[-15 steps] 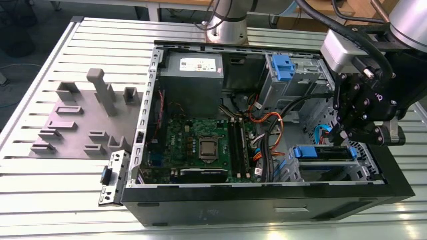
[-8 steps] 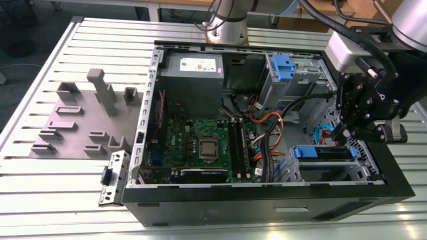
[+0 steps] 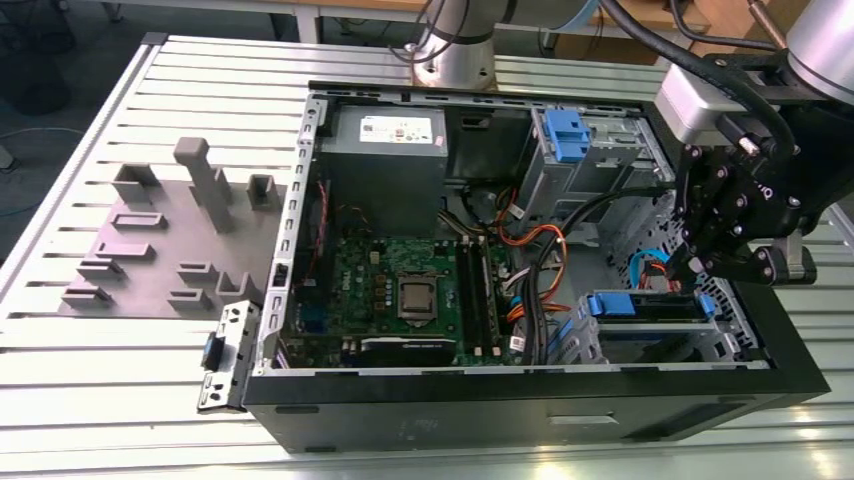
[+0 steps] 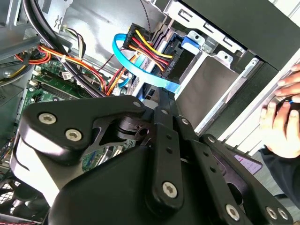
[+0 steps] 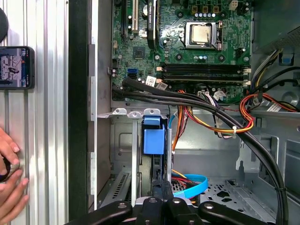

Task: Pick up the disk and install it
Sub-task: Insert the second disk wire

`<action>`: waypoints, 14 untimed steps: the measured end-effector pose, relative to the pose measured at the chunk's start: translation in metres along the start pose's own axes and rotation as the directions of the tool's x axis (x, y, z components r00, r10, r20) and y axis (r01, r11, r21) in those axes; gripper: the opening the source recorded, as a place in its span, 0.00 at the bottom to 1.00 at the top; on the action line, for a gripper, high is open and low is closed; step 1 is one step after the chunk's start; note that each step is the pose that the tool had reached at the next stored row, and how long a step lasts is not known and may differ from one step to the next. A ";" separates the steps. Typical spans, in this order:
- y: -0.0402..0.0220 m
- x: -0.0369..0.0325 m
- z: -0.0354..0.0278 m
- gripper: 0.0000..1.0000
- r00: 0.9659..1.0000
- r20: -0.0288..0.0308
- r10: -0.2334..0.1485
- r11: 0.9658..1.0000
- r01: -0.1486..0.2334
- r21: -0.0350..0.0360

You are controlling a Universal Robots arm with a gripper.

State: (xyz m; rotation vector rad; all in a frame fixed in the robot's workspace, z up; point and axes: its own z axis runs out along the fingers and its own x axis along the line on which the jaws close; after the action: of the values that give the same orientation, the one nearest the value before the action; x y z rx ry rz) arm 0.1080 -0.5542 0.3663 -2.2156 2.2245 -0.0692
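The hand point(image 3: 697, 268) hangs inside the open computer case point(image 3: 534, 400), directly above the drive bay. The disk point(image 3: 647, 306) sits seated edge-up in that bay, blue bracket outward for latching. Finger spacing: shut.

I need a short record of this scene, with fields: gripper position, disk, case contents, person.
gripper position: gripper inside the open computer case, above the drive bay
disk: disk with blue bracket sits in the bay, on the exterior view's right
case contents: motherboard, power supply, bundled cables
person: a hand rests beside the case
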 end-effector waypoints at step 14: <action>0.0077 0.0001 -0.0049 0.18 1.000 -0.006 0.000 1.000 0.000 0.012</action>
State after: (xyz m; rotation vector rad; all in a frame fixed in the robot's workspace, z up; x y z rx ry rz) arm 0.1002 -0.5542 0.3710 -2.2126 2.2212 -0.0888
